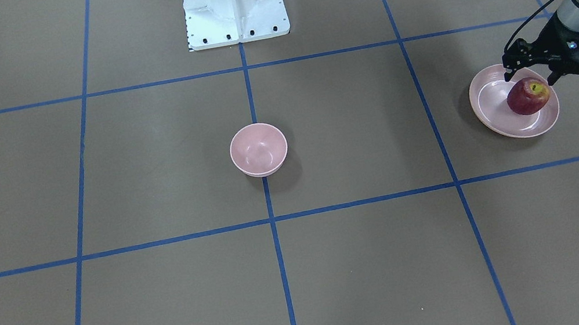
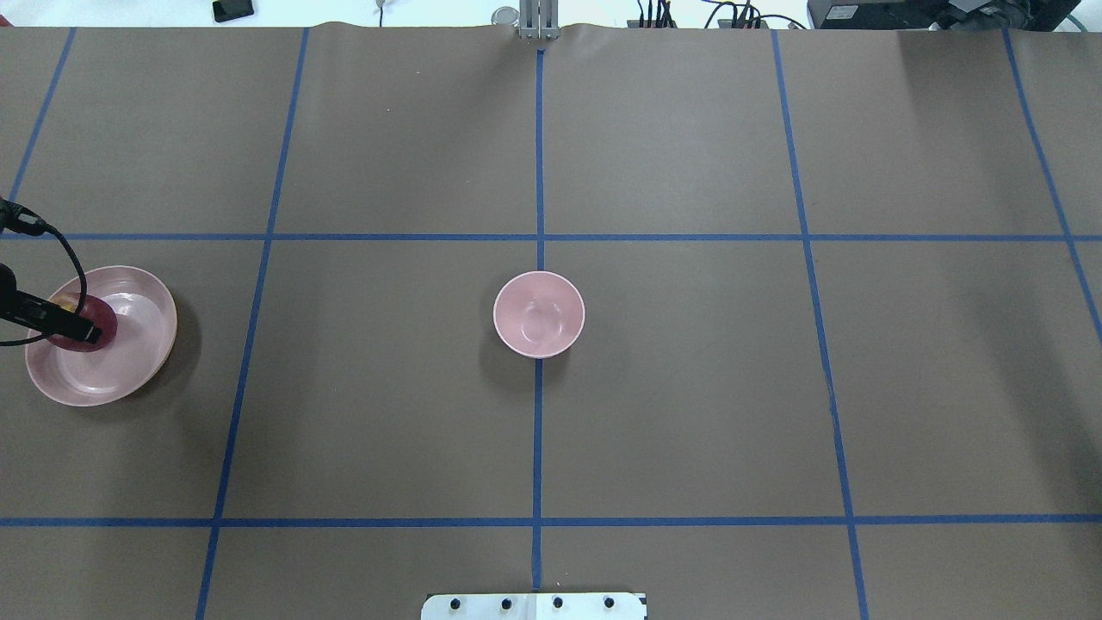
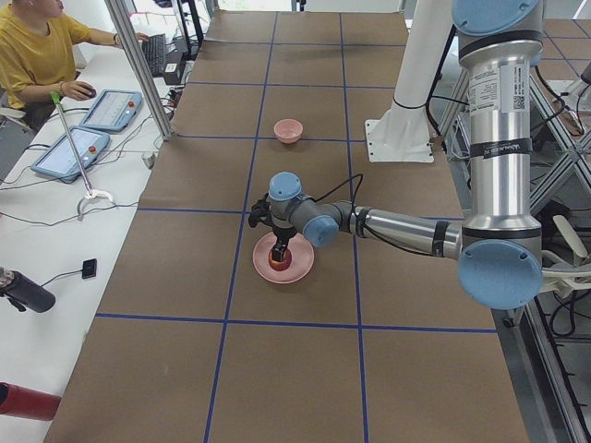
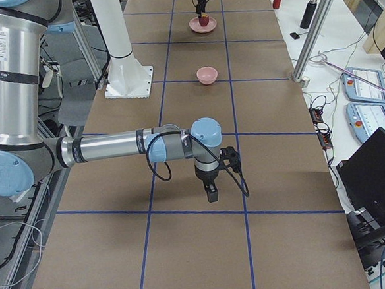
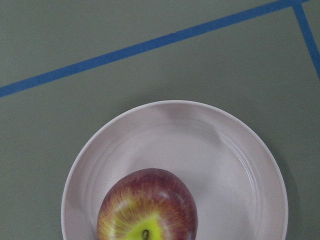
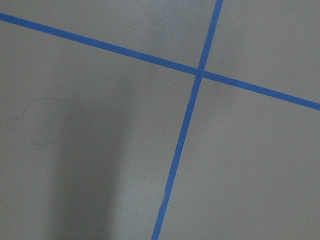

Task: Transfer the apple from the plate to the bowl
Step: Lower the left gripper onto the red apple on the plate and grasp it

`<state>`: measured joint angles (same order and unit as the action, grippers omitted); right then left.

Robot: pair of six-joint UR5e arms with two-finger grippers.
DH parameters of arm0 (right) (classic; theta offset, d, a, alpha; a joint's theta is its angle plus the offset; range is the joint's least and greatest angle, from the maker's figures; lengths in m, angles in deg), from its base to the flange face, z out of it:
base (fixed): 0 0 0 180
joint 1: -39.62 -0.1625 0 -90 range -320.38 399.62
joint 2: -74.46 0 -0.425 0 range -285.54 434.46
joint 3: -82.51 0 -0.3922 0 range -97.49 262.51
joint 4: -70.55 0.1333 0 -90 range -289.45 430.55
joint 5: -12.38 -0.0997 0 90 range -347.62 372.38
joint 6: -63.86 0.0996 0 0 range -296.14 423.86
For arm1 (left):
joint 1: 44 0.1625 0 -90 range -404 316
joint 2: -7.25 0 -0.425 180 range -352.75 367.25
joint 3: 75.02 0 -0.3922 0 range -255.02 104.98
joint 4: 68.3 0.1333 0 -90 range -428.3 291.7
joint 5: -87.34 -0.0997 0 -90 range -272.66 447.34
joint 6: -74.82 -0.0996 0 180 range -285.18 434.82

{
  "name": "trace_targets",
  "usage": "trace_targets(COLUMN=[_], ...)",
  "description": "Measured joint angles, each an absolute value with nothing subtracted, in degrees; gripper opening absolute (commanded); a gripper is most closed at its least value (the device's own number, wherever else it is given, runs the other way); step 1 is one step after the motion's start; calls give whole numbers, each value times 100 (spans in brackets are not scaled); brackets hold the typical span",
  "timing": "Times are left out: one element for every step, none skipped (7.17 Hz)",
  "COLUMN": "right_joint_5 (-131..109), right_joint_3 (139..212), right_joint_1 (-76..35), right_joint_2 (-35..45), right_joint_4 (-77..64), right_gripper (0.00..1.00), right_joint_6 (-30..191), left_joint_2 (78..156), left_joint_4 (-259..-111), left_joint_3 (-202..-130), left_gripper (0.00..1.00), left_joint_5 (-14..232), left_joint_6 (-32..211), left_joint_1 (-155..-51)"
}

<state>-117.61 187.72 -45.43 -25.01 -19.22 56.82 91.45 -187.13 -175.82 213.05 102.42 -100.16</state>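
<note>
The dark red apple [image 1: 528,96] with a yellow stem patch sits on the pale pink plate [image 1: 490,96] at the table's end on my left. It also shows in the overhead view [image 2: 96,320] and the left wrist view [image 5: 147,207]. My left gripper [image 1: 529,77] hangs just above the apple, its fingers spread to either side, open and holding nothing. The small deep pink bowl [image 1: 258,149] stands empty at the table's centre [image 2: 539,314]. My right gripper [image 4: 211,193] shows only in the exterior right view, high over bare table. I cannot tell if it is open or shut.
The white robot pedestal [image 1: 233,1] stands behind the bowl. Blue tape lines grid the brown table. An operator [image 3: 37,46] sits at a side bench with control tablets [image 3: 69,152]. Bottles [image 4: 312,10] stand on the bench beyond the table's far edge.
</note>
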Motion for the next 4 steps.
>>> trace_targets(right_joint_5=[-11761, -11761, -11761, -11761], right_joint_3=[18772, 18772, 18772, 18772], right_joint_1=[-4542, -4540, -4539, -4538], right_joint_2=[-2503, -2503, -2502, -2500], right_joint_4=[-1918, -1914, -1909, -1904], right_gripper=[100, 100, 100, 100], right_joint_6=[5696, 5714, 5726, 5737], left_joint_2=[9142, 9134, 9133, 9142], left_joint_4=[-18734, -18738, -18737, -18728], left_joint_3=[-17588, -17601, -17601, -17584], left_gripper=[99, 99, 99, 99], left_joint_5=[21292, 21288, 21286, 21283], left_joint_6=[10238, 10223, 10213, 10209], left_joint_1=[-10007, -10011, -10017, -10021])
